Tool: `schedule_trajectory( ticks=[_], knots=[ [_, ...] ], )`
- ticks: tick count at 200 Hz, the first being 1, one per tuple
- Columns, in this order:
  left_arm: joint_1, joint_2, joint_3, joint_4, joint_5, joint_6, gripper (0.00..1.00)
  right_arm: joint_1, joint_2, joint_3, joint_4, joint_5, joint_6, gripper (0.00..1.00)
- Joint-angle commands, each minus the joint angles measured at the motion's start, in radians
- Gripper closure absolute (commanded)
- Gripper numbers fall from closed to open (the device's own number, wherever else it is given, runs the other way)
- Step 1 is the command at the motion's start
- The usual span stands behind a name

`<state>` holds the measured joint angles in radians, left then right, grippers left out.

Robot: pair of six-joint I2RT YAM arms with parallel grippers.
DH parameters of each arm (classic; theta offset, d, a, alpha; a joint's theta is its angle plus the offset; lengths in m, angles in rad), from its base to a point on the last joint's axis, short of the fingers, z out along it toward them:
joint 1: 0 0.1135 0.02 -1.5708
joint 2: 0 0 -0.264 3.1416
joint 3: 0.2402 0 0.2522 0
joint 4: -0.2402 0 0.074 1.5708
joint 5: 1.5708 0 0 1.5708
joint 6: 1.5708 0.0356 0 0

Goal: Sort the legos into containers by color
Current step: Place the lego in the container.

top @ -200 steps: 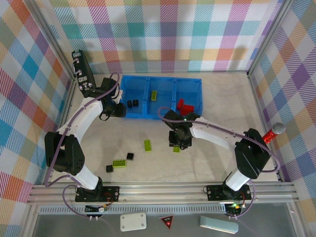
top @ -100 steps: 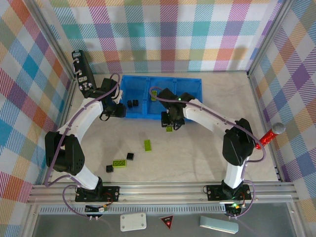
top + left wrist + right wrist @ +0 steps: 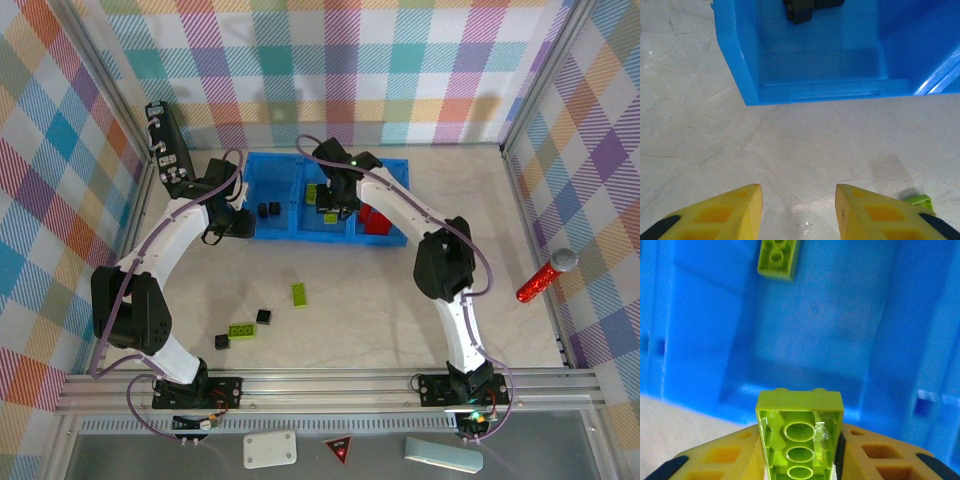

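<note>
Legos partly sorted, judging from what lies in and around the blue tray. In the tray's left compartment: black cubes. In its middle compartment: one lime-green brick, lying flat. In its right compartment: red bricks, partly tucked under the right arm. Over the middle compartment: a second green brick, pinched between the right jaws with its hollow underside turned up toward the wrist camera, above the tray floor and not yet let go. Just beside the tray's near left corner, above bare tabletop: the left jaws, parted by a moderate gap, with nothing between them. Well in front of the tray, loose on the tabletop and yet to be sorted: a plain green piece, a studded green brick, and two black cubes, one just beyond the studded brick and one just to its left. Reads as somewhat past halfway. Looks finished for red, as far as can be told from above. Wants one release into the middle compartment to complete the step in hand. After that, needs two more green pieces carried to the middle compartment and two black cubes to the left one.
</note>
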<state>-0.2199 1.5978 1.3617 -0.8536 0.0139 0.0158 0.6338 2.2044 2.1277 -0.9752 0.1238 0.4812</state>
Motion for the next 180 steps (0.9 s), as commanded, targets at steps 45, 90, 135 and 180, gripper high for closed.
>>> schedule_trajectory(
  ticks=[45,90,135,180],
  knots=[
    [0.01,0.021,-0.006,0.007,0.0,0.008,0.58,-0.035,0.204,0.244,0.053,0.031,-0.029,0.61],
    [0.011,0.033,-0.007,0.008,-0.011,0.01,0.58,-0.048,0.281,0.273,0.175,0.093,-0.023,0.61],
    [0.01,0.039,-0.006,0.008,-0.01,0.009,0.58,-0.051,0.339,0.273,0.289,0.132,-0.013,0.62],
    [0.01,0.038,-0.01,0.014,-0.012,0.009,0.58,-0.052,0.377,0.28,0.365,0.137,0.003,0.62]
  ],
)
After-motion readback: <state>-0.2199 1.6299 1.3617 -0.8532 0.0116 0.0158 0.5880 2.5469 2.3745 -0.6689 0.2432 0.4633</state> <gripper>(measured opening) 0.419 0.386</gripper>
